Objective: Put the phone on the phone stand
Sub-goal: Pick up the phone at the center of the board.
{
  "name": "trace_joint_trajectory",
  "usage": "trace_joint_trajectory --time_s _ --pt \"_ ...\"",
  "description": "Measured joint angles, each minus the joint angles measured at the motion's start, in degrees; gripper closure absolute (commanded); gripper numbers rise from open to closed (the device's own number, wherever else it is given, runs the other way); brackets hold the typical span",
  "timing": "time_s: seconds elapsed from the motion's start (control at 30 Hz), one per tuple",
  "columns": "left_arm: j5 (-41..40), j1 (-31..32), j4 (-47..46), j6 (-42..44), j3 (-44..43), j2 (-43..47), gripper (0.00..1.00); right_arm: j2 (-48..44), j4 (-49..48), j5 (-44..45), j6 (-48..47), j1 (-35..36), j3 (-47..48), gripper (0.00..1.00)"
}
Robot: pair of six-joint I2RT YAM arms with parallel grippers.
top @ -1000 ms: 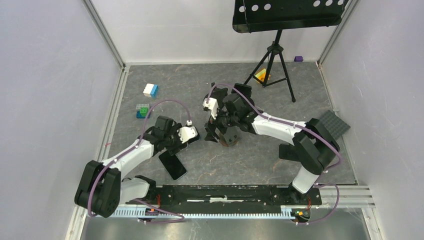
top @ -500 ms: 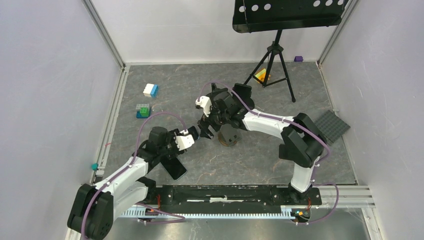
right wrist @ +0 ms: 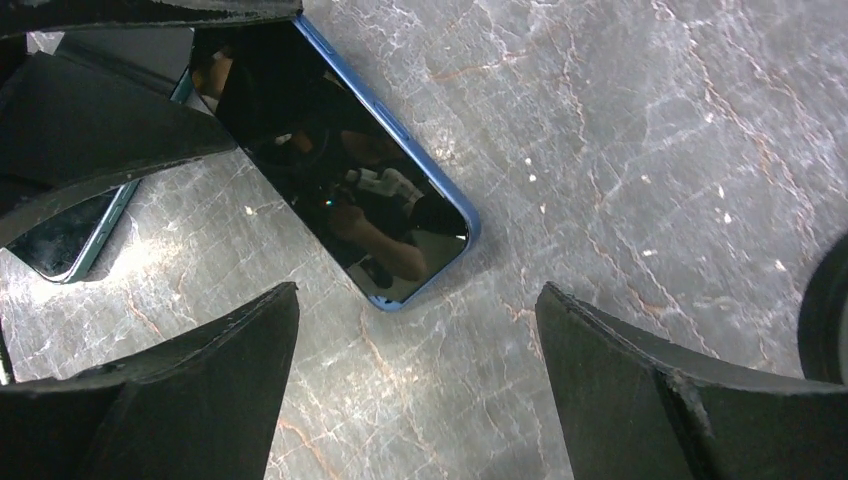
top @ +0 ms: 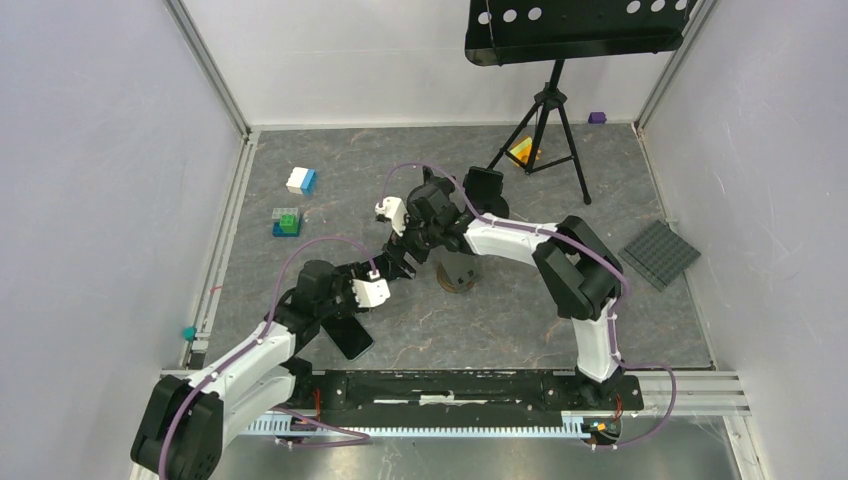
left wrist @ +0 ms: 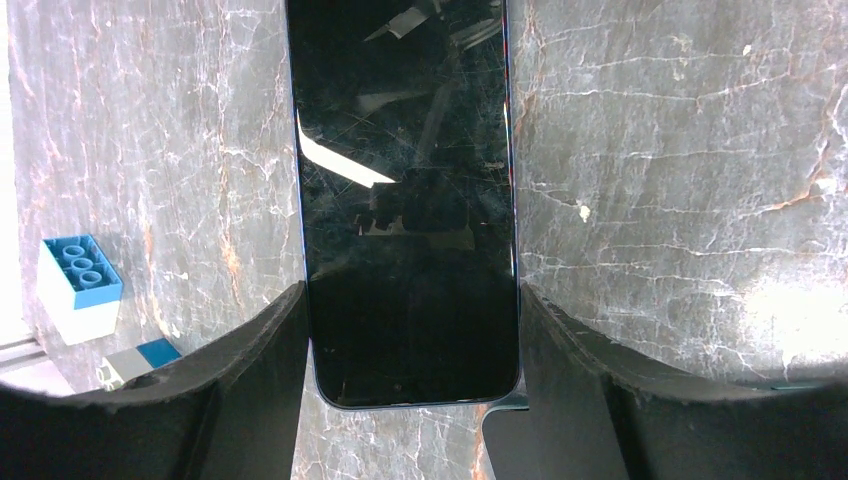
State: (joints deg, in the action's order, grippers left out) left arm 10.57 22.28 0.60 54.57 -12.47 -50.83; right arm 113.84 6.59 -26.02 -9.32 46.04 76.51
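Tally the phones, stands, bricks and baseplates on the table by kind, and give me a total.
Phones: 2 (gripped phone between the left gripper fingers; spare phone lying flat)
Phone stand: 1
Music stand: 1
Bricks: 4 (white-blue brick, green-blue brick, yellow-orange brick, purple brick)
Grey baseplate: 1
Total: 9

The phone [left wrist: 405,200] is a slim slab with a glossy black screen, fine scratches, rounded corners and a blue rim. It is held face up above the grey marbled tabletop [left wrist: 660,180], its near end caught between the two fingers of the left end effector [left wrist: 412,295]. The phone stand [top: 458,275], a dark round-based piece, sits upright on the tabletop near the phone's far end, not touching it and with nothing on it.
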Motion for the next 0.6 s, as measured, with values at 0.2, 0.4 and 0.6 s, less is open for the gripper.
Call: trace_joint_trajectory --time_s 0.2,0.4,0.6 --pt "-1.0 1.2 -0.7 1.4 0.8 0.9 0.98 4.2 0.6 -3.0 -1.7 0.1 3.7 0.08" --pt "-2.2 2.4 -1.2 2.2 1.4 1.5 0.98 6.7 2.2 -6.3 -4.8 0.4 6.1 0.08" --pt "-3.0 3.0 -1.4 2.4 1.6 1.6 0.98 8.6 5.2 -10.6 -9.6 0.7 7.7 0.17"
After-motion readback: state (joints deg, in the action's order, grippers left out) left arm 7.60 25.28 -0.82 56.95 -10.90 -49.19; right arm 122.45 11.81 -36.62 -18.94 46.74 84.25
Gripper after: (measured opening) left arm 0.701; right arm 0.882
